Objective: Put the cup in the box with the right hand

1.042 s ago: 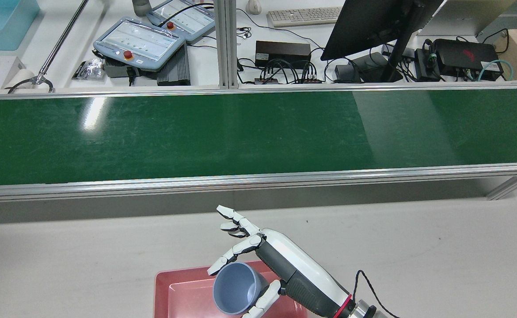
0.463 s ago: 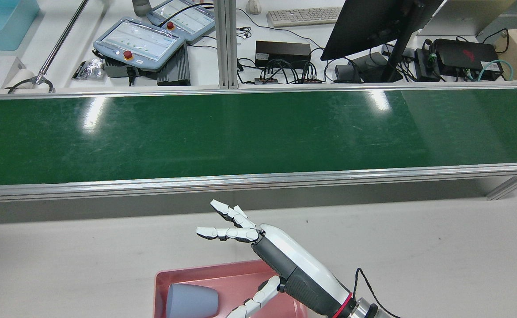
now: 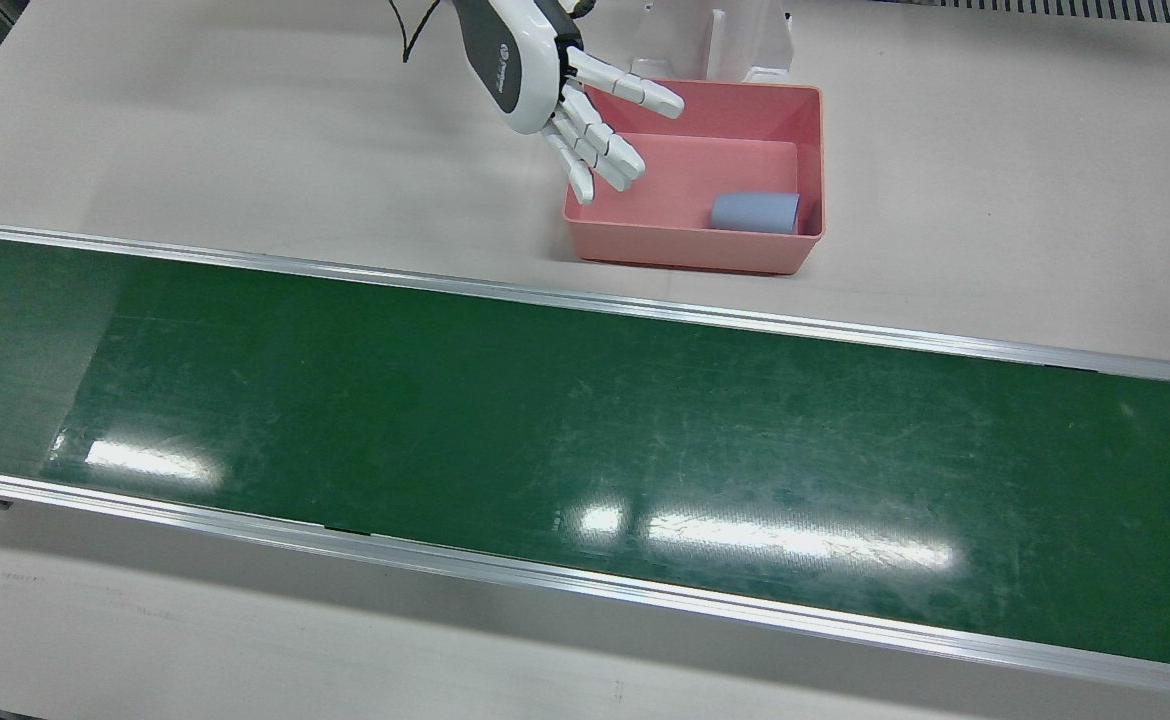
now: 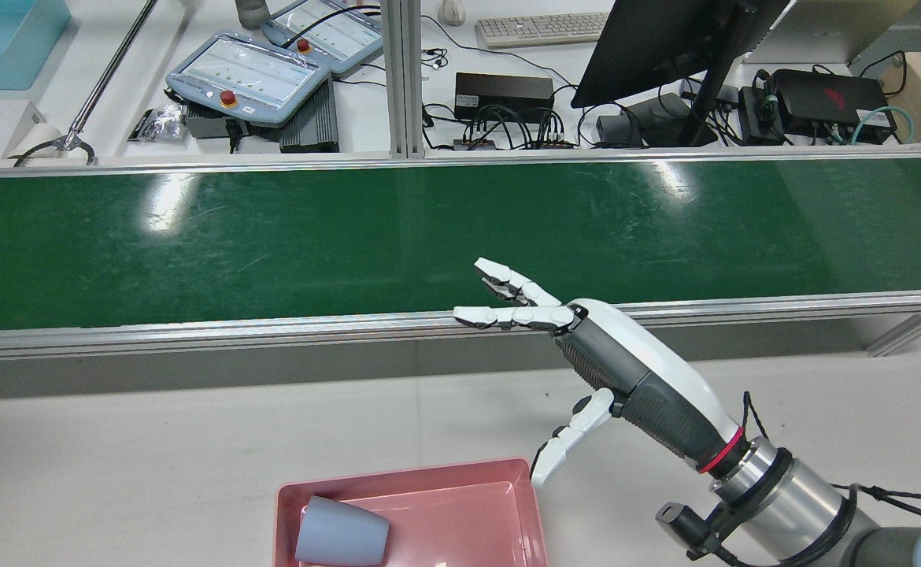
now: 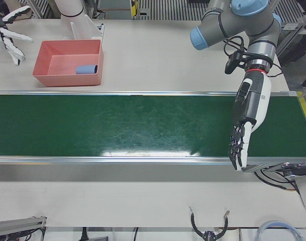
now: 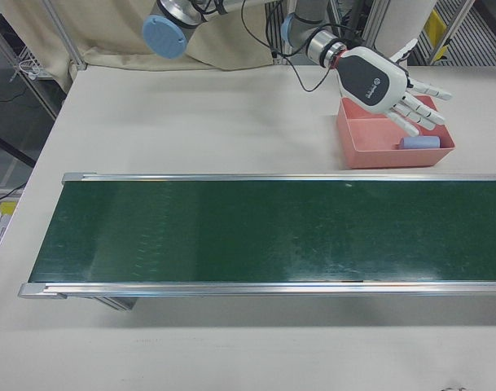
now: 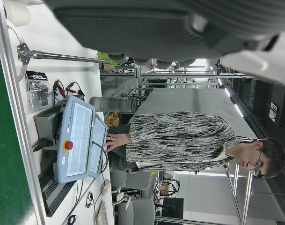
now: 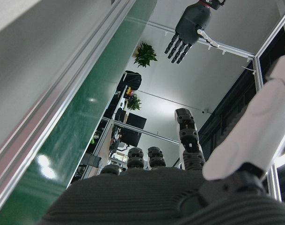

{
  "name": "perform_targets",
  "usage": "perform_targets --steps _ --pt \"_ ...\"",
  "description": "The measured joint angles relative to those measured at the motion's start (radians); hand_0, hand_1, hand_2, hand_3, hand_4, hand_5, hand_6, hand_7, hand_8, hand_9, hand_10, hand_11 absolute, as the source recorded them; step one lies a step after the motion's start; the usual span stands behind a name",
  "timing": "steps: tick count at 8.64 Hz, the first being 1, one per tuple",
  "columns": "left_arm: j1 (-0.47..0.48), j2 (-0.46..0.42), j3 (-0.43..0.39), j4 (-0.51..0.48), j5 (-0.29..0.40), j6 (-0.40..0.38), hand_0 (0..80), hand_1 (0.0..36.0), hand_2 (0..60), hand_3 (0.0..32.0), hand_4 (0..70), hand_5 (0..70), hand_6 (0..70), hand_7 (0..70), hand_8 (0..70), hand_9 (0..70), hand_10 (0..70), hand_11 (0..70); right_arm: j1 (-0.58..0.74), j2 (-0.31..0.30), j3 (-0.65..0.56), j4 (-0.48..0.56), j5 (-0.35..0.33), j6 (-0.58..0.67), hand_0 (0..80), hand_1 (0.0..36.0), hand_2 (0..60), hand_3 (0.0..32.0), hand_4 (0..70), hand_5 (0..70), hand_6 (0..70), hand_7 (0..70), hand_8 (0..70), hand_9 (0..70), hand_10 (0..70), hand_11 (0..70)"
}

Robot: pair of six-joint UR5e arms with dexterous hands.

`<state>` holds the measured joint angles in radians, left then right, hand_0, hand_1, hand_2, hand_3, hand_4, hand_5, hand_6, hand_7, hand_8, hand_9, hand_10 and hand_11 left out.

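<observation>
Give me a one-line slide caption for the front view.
Grey-blue plastic cup lies on its side in the pink rectangular box; the open white right hand hovers above its far corner.

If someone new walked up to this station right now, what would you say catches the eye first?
The long green belt running across the table dominates. Next is the pink box on the robot's side of the belt, with a blue-grey cup lying on its side in one corner. The right hand hovers open above the box's edge, empty, while the left hand is held nearly level over the far end of the belt.
</observation>
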<state>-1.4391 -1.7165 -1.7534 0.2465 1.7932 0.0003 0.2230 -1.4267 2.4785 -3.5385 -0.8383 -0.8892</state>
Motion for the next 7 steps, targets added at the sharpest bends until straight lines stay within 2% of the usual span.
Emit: perform_targets --steps 1,2,3,4,5,6,7 --pt "0.0 0.0 0.0 -0.001 0.0 0.0 0.0 0.0 0.0 0.0 0.0 0.0 0.0 0.0 0.0 0.0 0.0 0.0 0.083 -0.031 0.006 -0.028 -0.044 0.072 46.9 13.1 15.4 0.0 15.1 4.4 4.0 14.1 5.7 11.7 1.1 3.1" --pt "0.0 0.0 0.0 0.0 0.0 0.0 0.0 0.0 0.0 0.0 0.0 0.0 0.0 0.0 0.0 0.0 0.0 0.0 0.167 -0.058 0.001 -0.059 -0.07 0.16 46.6 12.2 13.7 0.0 14.4 4.2 4.0 14.1 5.8 11.9 1.3 3.2" --pt "0.0 0.0 0.0 0.0 0.0 0.0 0.0 0.0 0.0 0.0 0.0 0.0 0.0 0.0 0.0 0.0 0.0 0.0 0.252 -0.077 -0.027 -0.077 -0.084 0.259 48.1 9.2 2.8 0.0 21.6 4.0 4.2 15.0 6.2 12.6 1.7 3.7" --pt "0.0 0.0 0.0 -0.001 0.0 0.0 0.0 0.0 0.0 0.0 0.0 0.0 0.0 0.0 0.0 0.0 0.0 0.0 0.33 -0.086 -0.069 -0.085 -0.102 0.351 48.1 9.4 3.2 0.0 20.6 4.1 4.3 15.6 6.1 12.6 1.9 4.0" --pt "0.0 0.0 -0.001 0.0 0.0 0.0 0.0 0.0 0.0 0.0 0.0 0.0 0.0 0.0 0.0 0.0 0.0 0.0 0.412 -0.091 -0.112 -0.089 -0.133 0.424 46.7 12.3 14.0 0.0 16.4 4.1 4.3 15.8 6.0 12.4 1.7 3.7" --pt "0.0 0.0 -0.001 0.0 0.0 0.0 0.0 0.0 0.0 0.0 0.0 0.0 0.0 0.0 0.0 0.0 0.0 0.0 0.501 -0.1 -0.15 -0.089 -0.174 0.48 48.3 9.5 2.6 0.0 20.7 4.1 4.5 16.5 6.1 12.8 1.6 3.5" --pt "0.0 0.0 -0.001 0.0 0.0 0.0 0.0 0.0 0.0 0.0 0.0 0.0 0.0 0.0 0.0 0.0 0.0 0.0 0.593 -0.112 -0.192 -0.089 -0.213 0.531 47.2 11.2 10.2 0.0 19.2 4.1 4.6 17.2 6.5 13.5 1.8 3.9"
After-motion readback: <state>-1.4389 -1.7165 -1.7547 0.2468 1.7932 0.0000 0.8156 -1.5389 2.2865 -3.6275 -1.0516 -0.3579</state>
